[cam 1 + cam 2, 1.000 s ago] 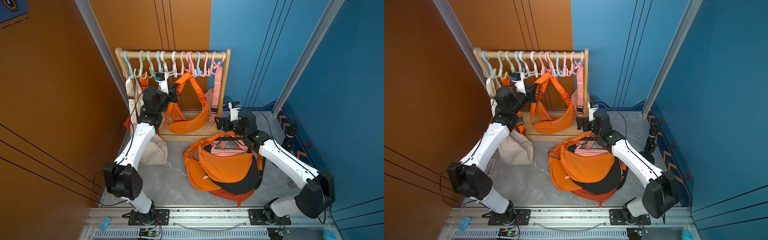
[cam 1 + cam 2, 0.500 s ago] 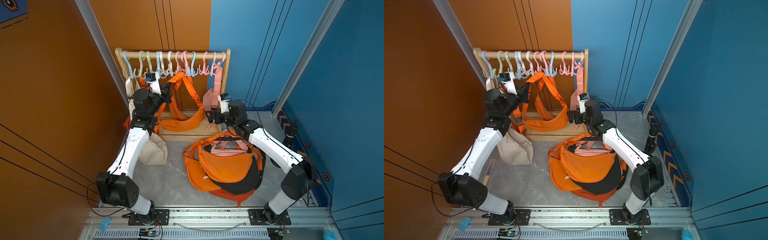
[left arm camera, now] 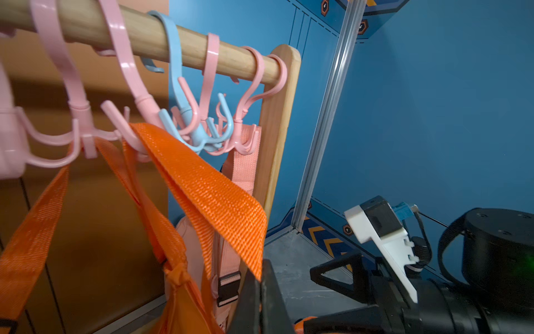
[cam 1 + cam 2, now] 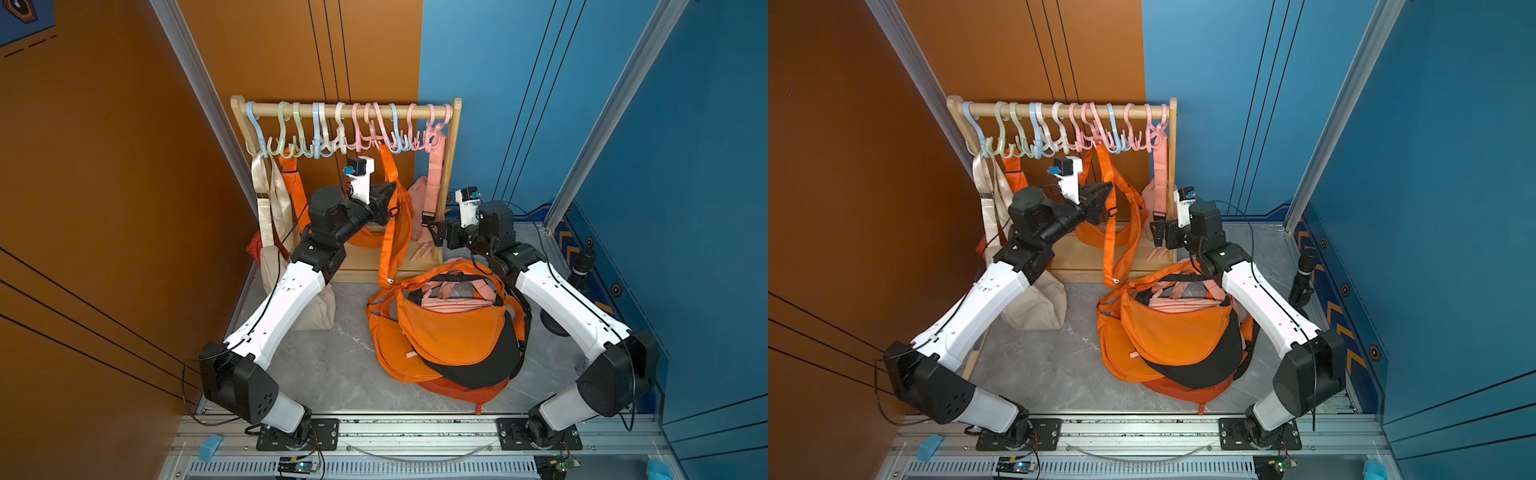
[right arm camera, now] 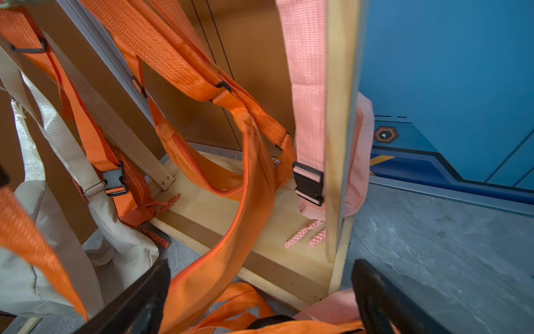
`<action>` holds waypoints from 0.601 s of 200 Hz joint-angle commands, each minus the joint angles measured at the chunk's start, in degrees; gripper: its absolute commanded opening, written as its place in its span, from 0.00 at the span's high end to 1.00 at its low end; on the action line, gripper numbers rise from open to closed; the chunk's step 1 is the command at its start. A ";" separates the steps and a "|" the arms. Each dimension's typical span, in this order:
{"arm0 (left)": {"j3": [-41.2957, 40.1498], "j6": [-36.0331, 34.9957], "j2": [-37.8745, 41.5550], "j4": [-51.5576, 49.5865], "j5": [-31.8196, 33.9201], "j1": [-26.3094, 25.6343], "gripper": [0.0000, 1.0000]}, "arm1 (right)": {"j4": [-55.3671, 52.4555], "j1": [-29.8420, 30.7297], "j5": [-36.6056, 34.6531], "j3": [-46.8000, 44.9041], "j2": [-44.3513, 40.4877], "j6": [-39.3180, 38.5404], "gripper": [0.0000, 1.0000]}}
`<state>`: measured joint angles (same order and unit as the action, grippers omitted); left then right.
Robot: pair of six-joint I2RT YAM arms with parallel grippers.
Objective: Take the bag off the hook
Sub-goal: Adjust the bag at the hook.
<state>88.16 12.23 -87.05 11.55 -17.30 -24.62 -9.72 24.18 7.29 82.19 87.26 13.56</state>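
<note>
Two grippers, one engaged. Left gripper: jaws together, clamped on the strap of the orange bag. Bag hangs under the rail, strap looped over a pink hook near mid-rail. In a top view the hook lies at 12 o'clock from the left gripper, and the strap's long axis runs 12 to 6. Judgement: strap must rise toward 12, then clear the hook tip. Right gripper: jaws wide apart, empty, at 3 o'clock of the bag, just beside the post. Left arm is nearer.
</note>
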 commanded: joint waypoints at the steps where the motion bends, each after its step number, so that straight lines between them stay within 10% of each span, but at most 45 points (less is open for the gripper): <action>1: 4.39 -3.00 -2.42 -1.26 0.27 -3.51 1.00 | -2.73 -2.23 -1.46 -2.56 -3.70 2.29 0.01; 120: 26.09 -1.39 -24.85 -1.36 6.75 -8.51 1.00 | -4.99 -7.19 0.88 -12.71 -17.36 3.93 0.00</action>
<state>109.93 10.00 -109.54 10.00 -12.45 -32.29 -14.52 16.56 6.61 71.33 71.77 16.60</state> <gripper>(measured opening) 0.046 0.997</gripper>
